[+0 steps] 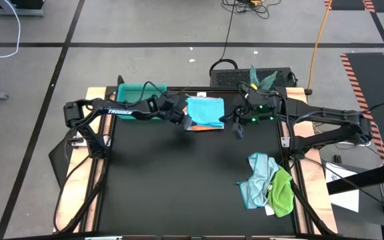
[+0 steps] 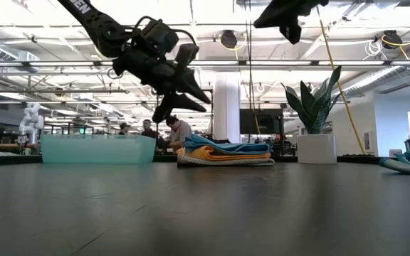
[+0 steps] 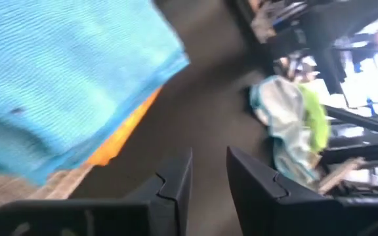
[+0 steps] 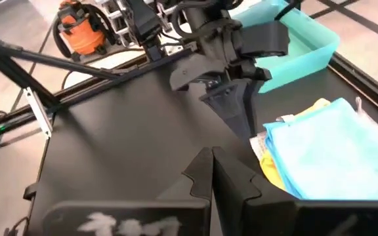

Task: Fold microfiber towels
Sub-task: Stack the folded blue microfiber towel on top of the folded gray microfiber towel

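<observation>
Left gripper (image 1: 187, 123) hangs in the air just off the stack's (image 1: 204, 113) tray-side edge. Its fingers (image 3: 176, 180) stand slightly apart with nothing between them; the wrist view shows bare mat in the gap.

Right gripper (image 1: 239, 131) hovers on the stack's other side, near it but not touching. Fingers pressed together, empty; its own wrist view shows them meeting at a point.

The stack is your landmark, at the mat's far edge:
- Blue towel (image 4: 336, 147) on top, yellow-orange (image 2: 208, 153) under it, a white-grey one (image 2: 226, 162) at the bottom as far as the low view shows.
- All three lie flat and squared, so I read them as folded.
- Tray (image 1: 137, 93) sits just beside the stack, past the left gripper. It's empty.

Still to do, by my read:
- Pale blue towel (image 1: 257, 175) and green towel (image 1: 282, 193) lie crumpled together in a heap, well apart from the stack, toward the mat's near right corner.
- Neither gripper is near that heap.

So roughly three of five done, two left. You'd expect the next step to be pulling one towel out of the heap; they overlap, so watch for both coming up together.
</observation>
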